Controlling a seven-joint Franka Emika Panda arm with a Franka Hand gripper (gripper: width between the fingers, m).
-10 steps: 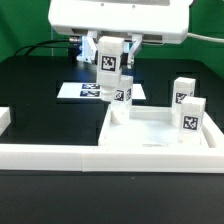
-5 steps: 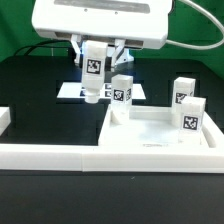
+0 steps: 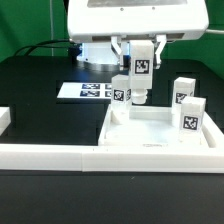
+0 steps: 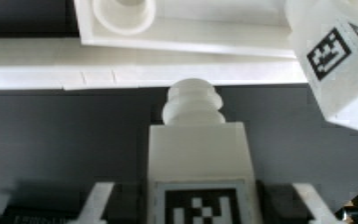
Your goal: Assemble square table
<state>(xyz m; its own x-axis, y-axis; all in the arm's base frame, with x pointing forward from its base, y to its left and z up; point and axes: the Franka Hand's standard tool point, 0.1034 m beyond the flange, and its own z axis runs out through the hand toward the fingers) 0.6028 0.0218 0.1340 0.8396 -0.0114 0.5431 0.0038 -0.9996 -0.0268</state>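
Between the fingers [image 3: 141,58], a white tagged leg block [image 3: 141,76] hangs upright.

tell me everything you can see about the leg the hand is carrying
The leg is a small white block that looks like plastic, with a black-and-white tag on its face and a narrower rounded stud at its lower end. It hangs upright, stud down, gripped near its top by the hand. It is in the air above the far part of the tabletop, beside another leg already standing there, and appears to touch nothing else. The wrist view shows the same block, tag and stud from above.
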